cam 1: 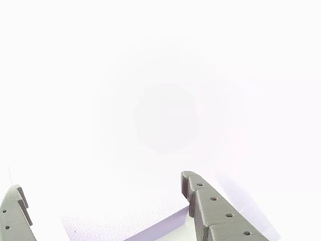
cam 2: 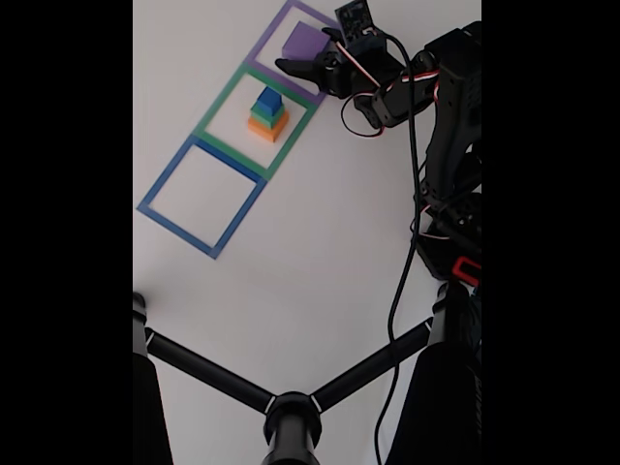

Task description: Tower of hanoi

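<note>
Fixed view, left to right: blue taped square (cam 2: pixel 201 198); green taped square (cam 2: pixel 256 120) containing a stack of orange, green and blue blocks (cam 2: pixel 268 114); purple taped square (cam 2: pixel 300 41) containing the purple block (cam 2: pixel 305 42). The gripper (cam 2: pixel 303 66), fingers spread wide, straddles the purple block without clasping it.

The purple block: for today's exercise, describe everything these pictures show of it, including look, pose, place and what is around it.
The purple block is a flat, square-edged slab of plain matte lilac, lying level on the white table inside the purple taped square, the end one of three squares in the fixed view. The gripper sits beside it, jaws apart. The other view shows one corner of the block between the two grey fingers, with a faintly grainy top; whether they touch it cannot be told.
</note>
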You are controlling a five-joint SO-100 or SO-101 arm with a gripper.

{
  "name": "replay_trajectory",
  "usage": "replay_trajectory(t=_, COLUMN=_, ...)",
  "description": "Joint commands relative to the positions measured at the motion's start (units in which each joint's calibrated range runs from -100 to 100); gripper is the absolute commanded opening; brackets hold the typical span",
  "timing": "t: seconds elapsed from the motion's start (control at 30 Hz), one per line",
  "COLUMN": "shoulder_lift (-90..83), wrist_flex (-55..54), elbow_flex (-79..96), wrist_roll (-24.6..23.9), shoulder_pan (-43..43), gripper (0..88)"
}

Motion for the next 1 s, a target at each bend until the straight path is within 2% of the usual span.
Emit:
replay_trajectory(t=0.0, shoulder_lift=-0.20, wrist_flex=-1.32, elbow_flex=-1.84, wrist_roll=0.00, shoulder_pan=-0.09, gripper=35.1)
replay_trajectory(t=0.97, shoulder_lift=0.53, wrist_flex=-1.40, elbow_flex=-2.57, wrist_roll=0.00, shoulder_pan=0.19, gripper=27.4)
